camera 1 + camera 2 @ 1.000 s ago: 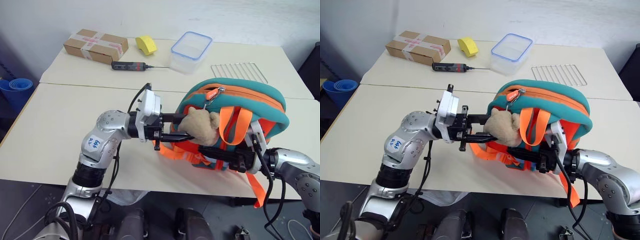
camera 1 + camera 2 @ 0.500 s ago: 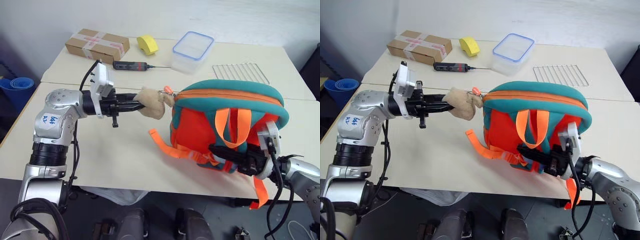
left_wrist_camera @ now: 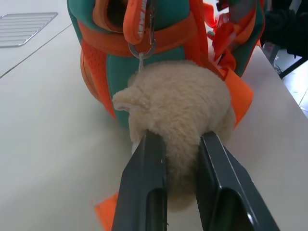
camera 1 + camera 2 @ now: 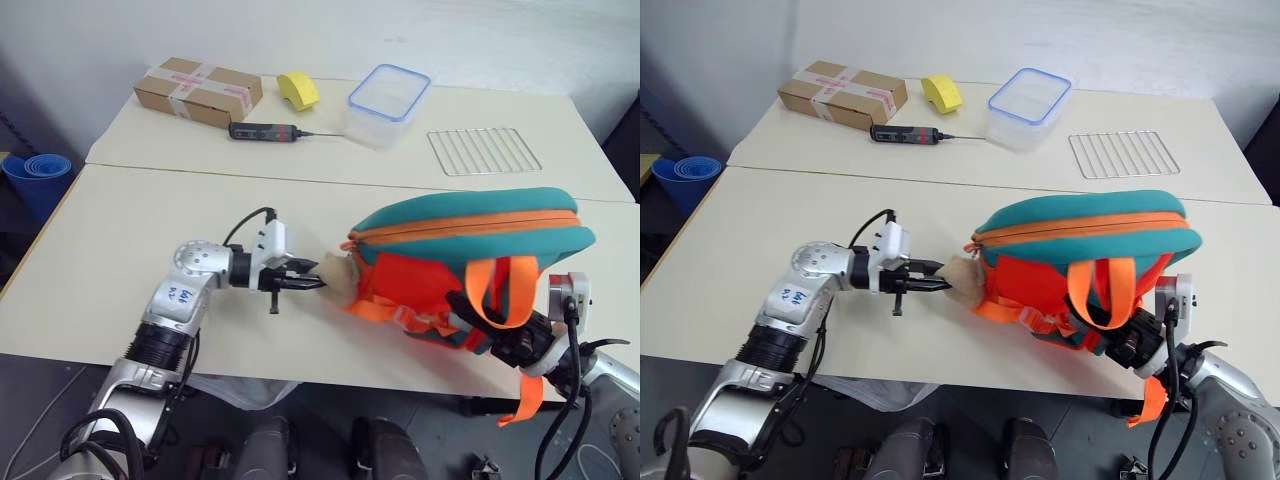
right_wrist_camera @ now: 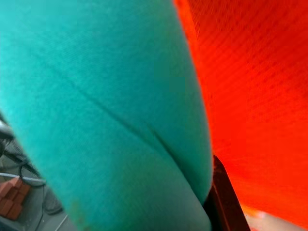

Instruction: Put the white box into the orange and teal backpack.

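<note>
- Left of centre, the left claw (image 4: 312, 284) is pinching the tan plush bear (image 3: 175, 108) between its nearly closed fingers (image 3: 147, 185); it has dropped from mid-air at the upper left a moment ago to just above the surface (image 4: 110, 250), pulling the bear and its zipper ring along.
- In the middle right, the orange and teal backpack (image 4: 470, 225) is now lying tipped over on its side rather than standing upright, its orange zipper line (image 4: 470, 225) running level and looking mostly shut.
- At the lower right, the right claw (image 4: 500, 340) is staying clamped on the backpack's orange strap area at the surface edge, having slid rightward.
- The white box is nowhere among the cardboard box (image 4: 198, 90), clear container (image 4: 386, 103) and wire rack (image 4: 484, 150) along the top, so it is probably already inside the backpack, which is being zipped shut.
</note>
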`<state>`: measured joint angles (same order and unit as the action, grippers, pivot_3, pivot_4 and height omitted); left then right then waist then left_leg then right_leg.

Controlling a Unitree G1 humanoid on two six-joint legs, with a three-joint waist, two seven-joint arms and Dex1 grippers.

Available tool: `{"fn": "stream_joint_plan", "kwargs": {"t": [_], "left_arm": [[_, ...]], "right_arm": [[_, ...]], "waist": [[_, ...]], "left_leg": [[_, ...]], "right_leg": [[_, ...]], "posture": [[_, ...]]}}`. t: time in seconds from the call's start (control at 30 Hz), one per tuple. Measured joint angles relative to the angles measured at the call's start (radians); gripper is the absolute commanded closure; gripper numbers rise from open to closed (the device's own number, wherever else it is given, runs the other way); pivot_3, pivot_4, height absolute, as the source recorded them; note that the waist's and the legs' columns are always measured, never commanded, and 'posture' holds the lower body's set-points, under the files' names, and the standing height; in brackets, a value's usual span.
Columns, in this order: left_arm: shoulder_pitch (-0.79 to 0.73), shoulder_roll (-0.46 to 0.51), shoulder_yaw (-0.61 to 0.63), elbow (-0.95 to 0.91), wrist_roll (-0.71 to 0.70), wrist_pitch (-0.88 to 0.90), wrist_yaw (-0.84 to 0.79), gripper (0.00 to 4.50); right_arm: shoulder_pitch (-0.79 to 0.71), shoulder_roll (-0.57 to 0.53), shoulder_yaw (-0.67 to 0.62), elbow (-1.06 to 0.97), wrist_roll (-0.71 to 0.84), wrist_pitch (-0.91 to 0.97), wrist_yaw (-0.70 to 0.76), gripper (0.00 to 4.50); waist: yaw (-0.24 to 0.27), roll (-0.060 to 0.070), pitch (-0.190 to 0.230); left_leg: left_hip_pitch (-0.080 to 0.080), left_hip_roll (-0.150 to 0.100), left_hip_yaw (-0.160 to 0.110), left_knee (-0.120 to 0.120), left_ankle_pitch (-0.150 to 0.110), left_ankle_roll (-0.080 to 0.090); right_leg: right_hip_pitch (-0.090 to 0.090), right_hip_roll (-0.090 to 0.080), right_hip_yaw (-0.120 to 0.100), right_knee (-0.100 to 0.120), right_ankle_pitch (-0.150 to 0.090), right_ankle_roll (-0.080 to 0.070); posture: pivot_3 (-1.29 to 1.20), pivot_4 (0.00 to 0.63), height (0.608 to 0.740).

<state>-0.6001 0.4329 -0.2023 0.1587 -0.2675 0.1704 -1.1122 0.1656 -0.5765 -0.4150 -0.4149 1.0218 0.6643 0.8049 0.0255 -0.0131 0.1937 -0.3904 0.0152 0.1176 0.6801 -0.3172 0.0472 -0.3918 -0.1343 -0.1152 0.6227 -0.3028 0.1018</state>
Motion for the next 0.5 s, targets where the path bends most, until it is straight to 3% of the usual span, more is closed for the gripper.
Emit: {"fn": "stream_joint_plan", "kwargs": {"t": [0.17, 0.27, 0.37, 0.5], "left_arm": [[0.052, 0.015, 0.019, -0.045, 0.0, 0.018, 0.042, 3.97], [0.074, 0.056, 0.076, -0.078, -0.027, 0.069, 0.066, 3.16], [0.13, 0.11, 0.147, -0.156, -0.075, 0.133, 0.074, 2.17], [0.246, 0.226, 0.225, -0.271, -0.143, 0.206, 0.042, 0.94]], "right_arm": [[-0.013, 0.004, 0.024, 0.024, -0.029, -0.028, 0.013, 4.5], [-0.057, 0.006, 0.063, 0.036, -0.083, -0.057, 0.009, 4.5], [-0.103, -0.001, 0.107, 0.044, -0.179, -0.127, 0.021, 3.57], [-0.095, -0.123, 0.117, 0.016, -0.267, -0.203, 0.121, 2.23]], "waist": [[-0.003, 0.0, 0.0], [-0.012, 0.0, 0.0], [-0.021, 0.001, 0.0], [-0.026, 0.003, 0.001]], "left_leg": [[0.001, 0.001, 0.0, 0.0, 0.0, -0.001], [0.001, 0.001, 0.0, 0.0, 0.0, -0.001], [0.001, 0.001, 0.0, -0.001, 0.0, -0.002], [0.001, 0.002, 0.0, -0.003, -0.001, -0.002]], "right_leg": [[0.0, 0.0, 0.0, 0.0, 0.0, 0.0], [0.0, 0.0, 0.0, 0.0, 0.0, 0.0], [-0.001, 0.0, 0.0, 0.001, 0.0, 0.0], [-0.001, 0.001, 0.0, 0.0, 0.0, 0.0]], "posture": [[0.0, 0.15, 0.74], [0.0, 0.15, 0.74], [0.0, 0.15, 0.74], [0.0, 0.15, 0.74]]}}
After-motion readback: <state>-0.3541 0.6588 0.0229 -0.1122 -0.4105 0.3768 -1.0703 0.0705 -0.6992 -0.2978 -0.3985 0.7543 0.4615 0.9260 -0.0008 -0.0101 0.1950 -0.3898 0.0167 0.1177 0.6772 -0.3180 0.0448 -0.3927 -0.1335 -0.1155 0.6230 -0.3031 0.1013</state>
